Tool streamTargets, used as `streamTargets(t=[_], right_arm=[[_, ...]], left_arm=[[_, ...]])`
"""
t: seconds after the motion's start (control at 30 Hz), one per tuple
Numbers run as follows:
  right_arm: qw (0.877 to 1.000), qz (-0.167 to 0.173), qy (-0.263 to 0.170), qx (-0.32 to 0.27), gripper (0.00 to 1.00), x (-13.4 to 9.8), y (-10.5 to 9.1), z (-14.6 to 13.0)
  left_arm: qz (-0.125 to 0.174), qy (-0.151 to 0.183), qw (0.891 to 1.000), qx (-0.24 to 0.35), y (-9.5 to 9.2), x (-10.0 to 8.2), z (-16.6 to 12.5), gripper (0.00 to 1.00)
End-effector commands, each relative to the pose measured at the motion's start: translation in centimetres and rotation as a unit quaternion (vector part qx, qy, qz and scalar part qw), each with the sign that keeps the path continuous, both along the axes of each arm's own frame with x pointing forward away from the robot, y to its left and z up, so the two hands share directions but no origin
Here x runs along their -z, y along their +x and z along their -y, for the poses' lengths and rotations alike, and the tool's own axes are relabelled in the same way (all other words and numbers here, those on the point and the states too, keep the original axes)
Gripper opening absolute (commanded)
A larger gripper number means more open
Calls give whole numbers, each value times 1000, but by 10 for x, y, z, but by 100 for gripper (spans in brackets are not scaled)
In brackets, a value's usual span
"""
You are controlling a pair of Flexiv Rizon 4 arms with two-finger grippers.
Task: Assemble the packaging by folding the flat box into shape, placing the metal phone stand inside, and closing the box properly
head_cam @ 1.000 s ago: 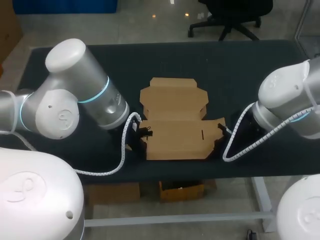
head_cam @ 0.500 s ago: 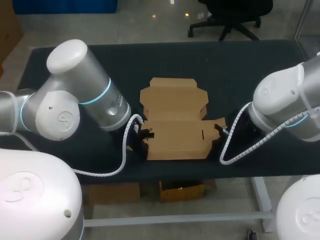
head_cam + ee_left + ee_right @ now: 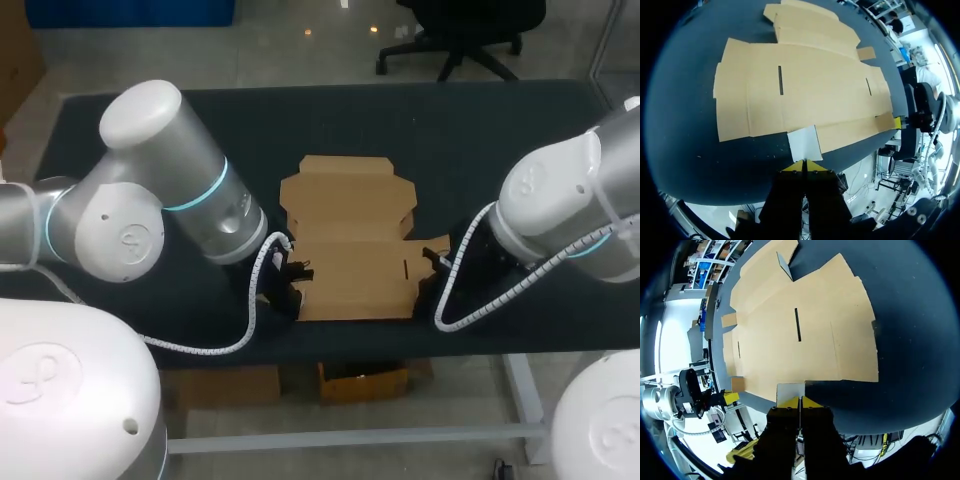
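Cardboard, brown and unfolded, is what you have in the middle of the dark table (image 3: 480, 130): the flat box (image 3: 355, 250) lies spread out there, its narrower lid panel pointing to 12 o'clock in the head view and its wider body panel towards 6 o'clock. Two thin dark slits (image 3: 780, 80) show in the body panel. Your left gripper (image 3: 804, 162) sits at the box's 8 o'clock corner. Its yellow tips are pressed together with no gap you could call open, and they press against the outside of the left side flap (image 3: 804, 144), which looks pale and stands just ahead of the tips. Your right gripper (image 3: 800, 400) is at the 4 o'clock corner and mirrors it: the tips are closed tight and push against the right side flap (image 3: 790, 390), a grey tab just ahead of them. Each wrist view catches the other arm's yellow tip at the far end of the box. Both arms come in over the table from the left and right sides.
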State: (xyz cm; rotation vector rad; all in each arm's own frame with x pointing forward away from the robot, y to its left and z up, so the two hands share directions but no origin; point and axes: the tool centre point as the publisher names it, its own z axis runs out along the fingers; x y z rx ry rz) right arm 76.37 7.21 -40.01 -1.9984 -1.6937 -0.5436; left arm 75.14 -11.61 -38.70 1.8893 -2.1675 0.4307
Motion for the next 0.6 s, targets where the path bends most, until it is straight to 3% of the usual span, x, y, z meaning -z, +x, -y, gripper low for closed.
streamTargets(t=[0.03, 0.6], right_arm=[[1000, 1, -2, -1, 0, 0, 0, -2], [1000, 6, -7, -16, 0, -1, 0, -13]], left_arm=[[0, 3, 1000, 2, 1, 1, 4, 0], [-4, 2, 1000, 7, 0, 3, 8, 0]])
